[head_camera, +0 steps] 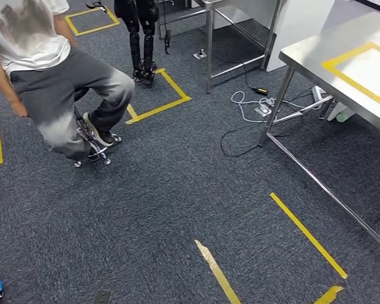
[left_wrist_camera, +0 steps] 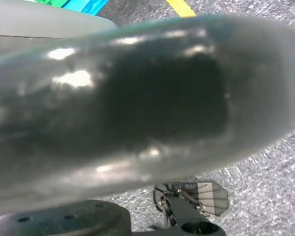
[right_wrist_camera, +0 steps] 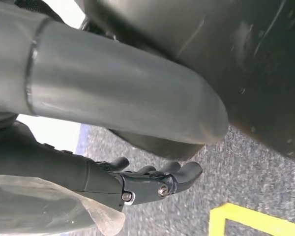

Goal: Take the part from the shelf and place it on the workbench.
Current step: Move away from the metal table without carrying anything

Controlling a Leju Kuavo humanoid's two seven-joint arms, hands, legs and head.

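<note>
The head view shows the steel workbench point(head_camera: 308, 56) at the right and a person point(head_camera: 59, 82) sitting low at the left. In the right wrist view, the right hand point(right_wrist_camera: 138, 183) has its fingers nearly straight, and a clear plastic sheet point(right_wrist_camera: 45, 209) lies against it. The hand does not hold the sheet, and I cannot tell if it is the part. The left hand point(left_wrist_camera: 138, 108) is one close blur, so I cannot tell its state.

Your right hand point(right_wrist_camera: 153, 179) hangs above the carpet point(right_wrist_camera: 257, 182), dark fingers point(right_wrist_camera: 187, 172) extended together, nothing visibly held. Left hand's state is unreadable.
</note>
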